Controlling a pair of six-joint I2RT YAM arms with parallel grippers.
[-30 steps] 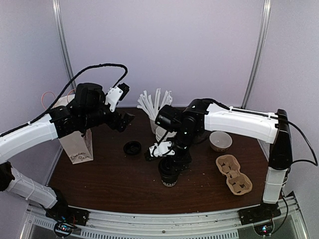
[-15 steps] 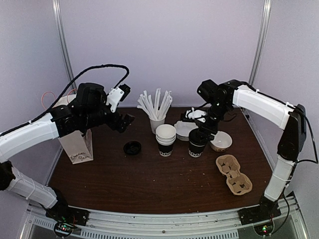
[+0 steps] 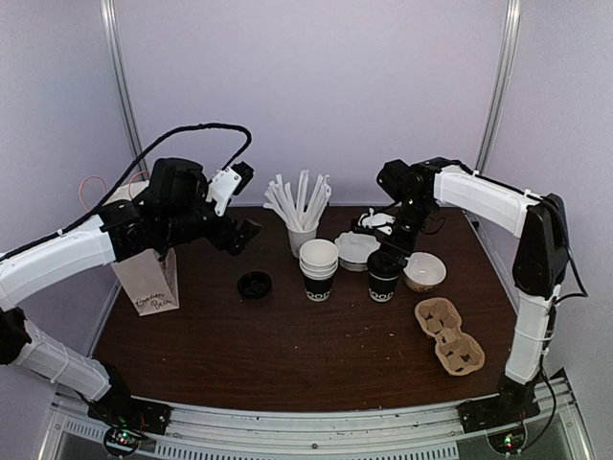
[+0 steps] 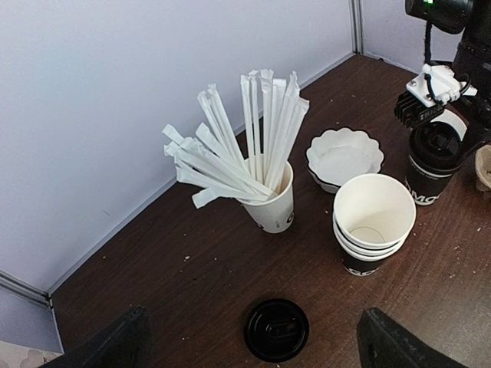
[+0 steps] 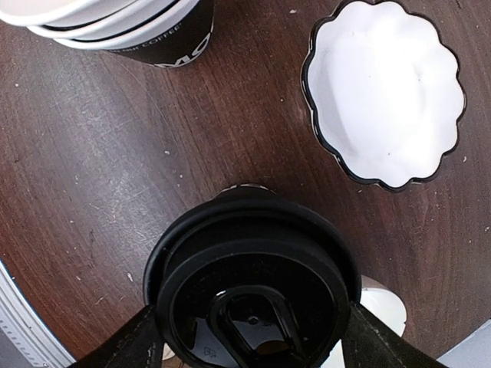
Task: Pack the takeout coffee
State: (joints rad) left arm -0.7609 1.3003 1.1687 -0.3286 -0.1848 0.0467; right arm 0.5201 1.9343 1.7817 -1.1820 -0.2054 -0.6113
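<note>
The takeout coffee (image 3: 383,285) is a black cup with white lettering and a black lid. It is upright at the table's right centre, between the stacked white cups (image 3: 318,257) and the cream bowl (image 3: 423,272). My right gripper (image 3: 386,259) comes down from above and is shut on the cup just under its lid. In the right wrist view the lid (image 5: 253,287) fills the space between my fingers (image 5: 126,345). I cannot tell whether the cup touches the table. My left gripper (image 3: 245,234) is open and empty, above a loose black lid (image 3: 255,284). The cup also shows in the left wrist view (image 4: 432,165).
A cardboard cup carrier (image 3: 448,335) lies at the front right. A paper bag (image 3: 149,280) stands at the left. A cup of wrapped straws (image 3: 300,213) and a white scalloped dish (image 3: 355,249) sit at the back.
My right arm has carried the coffee from the front centre of the table back and right, to beside the cream bowl. The left arm has barely moved.
</note>
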